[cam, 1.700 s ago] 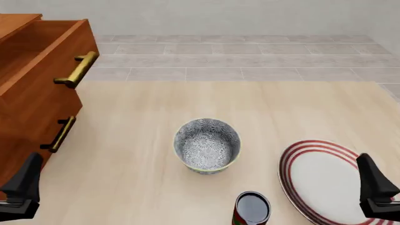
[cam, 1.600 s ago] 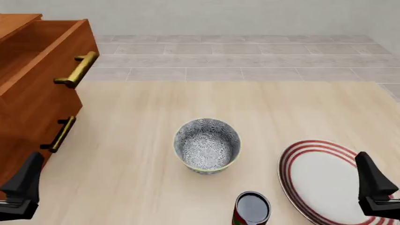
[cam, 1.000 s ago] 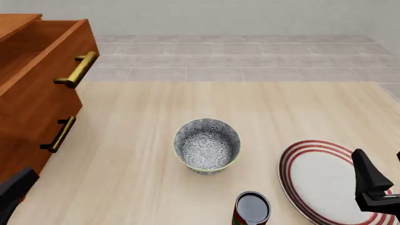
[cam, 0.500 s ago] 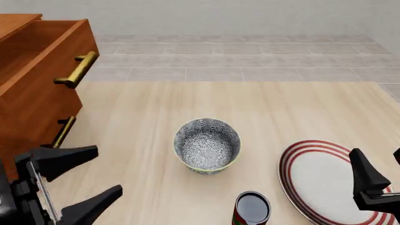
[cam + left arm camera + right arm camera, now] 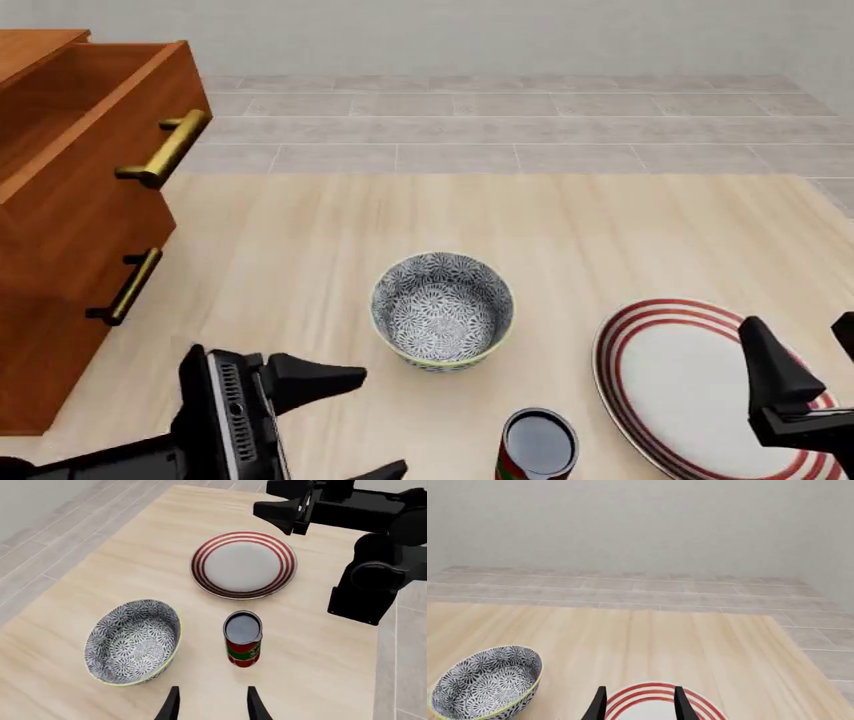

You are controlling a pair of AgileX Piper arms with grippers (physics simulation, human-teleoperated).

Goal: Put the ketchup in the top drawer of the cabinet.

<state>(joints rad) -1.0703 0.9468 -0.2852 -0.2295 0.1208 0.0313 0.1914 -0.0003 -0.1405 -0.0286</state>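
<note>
One step looks done: at nine o'clock the cabinet (image 5: 60, 300) has its top drawer (image 5: 94, 110) pulled out. Our left gripper (image 5: 350, 422) stands wide apart at seven o'clock, empty, aimed at the ketchup (image 5: 537, 446), which stands upright at six o'clock on the table (image 5: 574, 230), just beside the bowl (image 5: 442, 309). Our right gripper (image 5: 636, 701) hangs parted over the plate (image 5: 674, 385). Grasping, carrying and dropping remain.

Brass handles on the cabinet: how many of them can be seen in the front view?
2. One handle is on the open top drawer; the second handle is on the drawer front below it. The cabinet is cut off at the picture's left edge, so more could be hidden.
</note>
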